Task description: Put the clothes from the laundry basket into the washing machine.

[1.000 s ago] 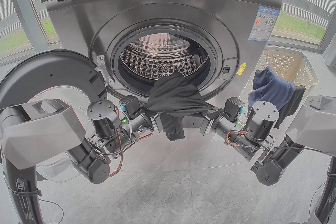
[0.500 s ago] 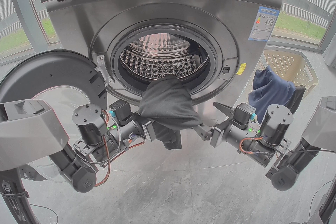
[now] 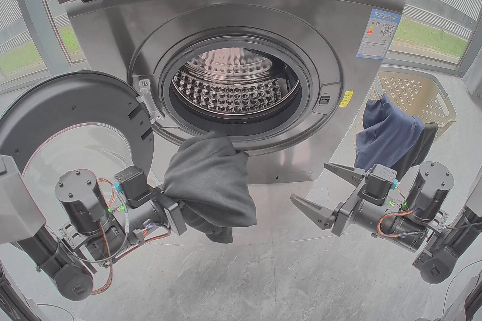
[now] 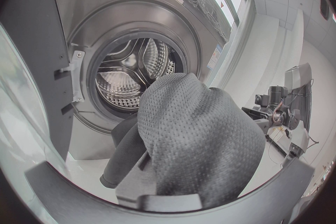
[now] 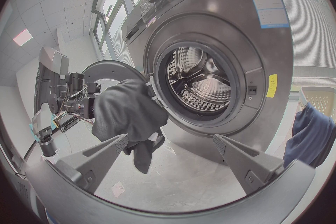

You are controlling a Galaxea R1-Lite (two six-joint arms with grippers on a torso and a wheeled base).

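Hanging from the clenched left end effector [image 3: 182,209] in head view, the black garment [image 3: 211,181] is outside the washing machine [image 3: 226,11], below its opening. Right end effector [image 3: 311,182] is spread wide, released — blue clothes [image 3: 386,131] drape the laundry basket [image 3: 427,96]. Left wrist: garment covers its end effector. Right wrist: end effector gaping, garment beyond.
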